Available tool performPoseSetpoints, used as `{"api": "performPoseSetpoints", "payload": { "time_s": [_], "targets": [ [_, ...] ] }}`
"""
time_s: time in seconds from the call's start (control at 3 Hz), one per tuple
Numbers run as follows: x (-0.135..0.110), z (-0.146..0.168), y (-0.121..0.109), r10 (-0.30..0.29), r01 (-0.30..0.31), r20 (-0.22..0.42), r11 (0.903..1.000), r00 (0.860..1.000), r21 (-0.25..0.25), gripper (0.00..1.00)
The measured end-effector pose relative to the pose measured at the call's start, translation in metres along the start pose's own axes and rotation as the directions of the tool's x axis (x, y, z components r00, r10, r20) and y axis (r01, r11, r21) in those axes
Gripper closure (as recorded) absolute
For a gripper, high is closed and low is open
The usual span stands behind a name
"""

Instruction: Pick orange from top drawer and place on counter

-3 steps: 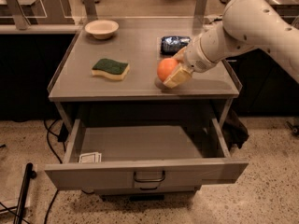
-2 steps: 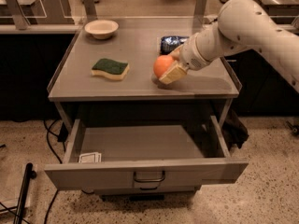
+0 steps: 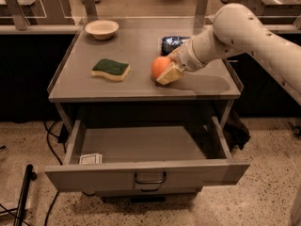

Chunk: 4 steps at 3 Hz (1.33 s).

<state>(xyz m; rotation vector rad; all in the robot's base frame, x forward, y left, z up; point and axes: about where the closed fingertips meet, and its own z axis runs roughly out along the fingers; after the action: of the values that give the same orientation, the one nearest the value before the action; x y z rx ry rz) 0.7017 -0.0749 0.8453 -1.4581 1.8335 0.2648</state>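
The orange [image 3: 160,66] is small and round and sits low over the middle of the grey counter [image 3: 136,86], right of the sponge. My gripper [image 3: 165,69] comes in from the right on a white arm and is shut on the orange, one pale finger [image 3: 170,73] in front of it. I cannot tell whether the orange touches the counter. The top drawer [image 3: 141,173] is pulled wide open below, its front panel and dark bail handle [image 3: 150,179] facing me.
A green and yellow sponge [image 3: 111,69] lies on the counter's left half. A white bowl [image 3: 102,29] stands at the back left. A dark blue packet [image 3: 173,43] lies behind the gripper. A small white item [image 3: 90,158] lies in the drawer's front left corner.
The arm has carried the orange a little to the left and slightly lower over the counter. The drawer, sponge and bowl have not moved.
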Motion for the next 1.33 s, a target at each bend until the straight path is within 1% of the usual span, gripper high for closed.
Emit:
{"api": "performPoseSetpoints", "payload": {
  "time_s": [0.33,1.33],
  "targets": [
    [0.0002,0.0011,-0.0003,0.002,-0.002,0.000,1.0000,1.000,0.000,0.85],
    [0.0002,0.0012,-0.0003,0.002,-0.002,0.000,1.0000,1.000,-0.001,0.15]
  ]
}}
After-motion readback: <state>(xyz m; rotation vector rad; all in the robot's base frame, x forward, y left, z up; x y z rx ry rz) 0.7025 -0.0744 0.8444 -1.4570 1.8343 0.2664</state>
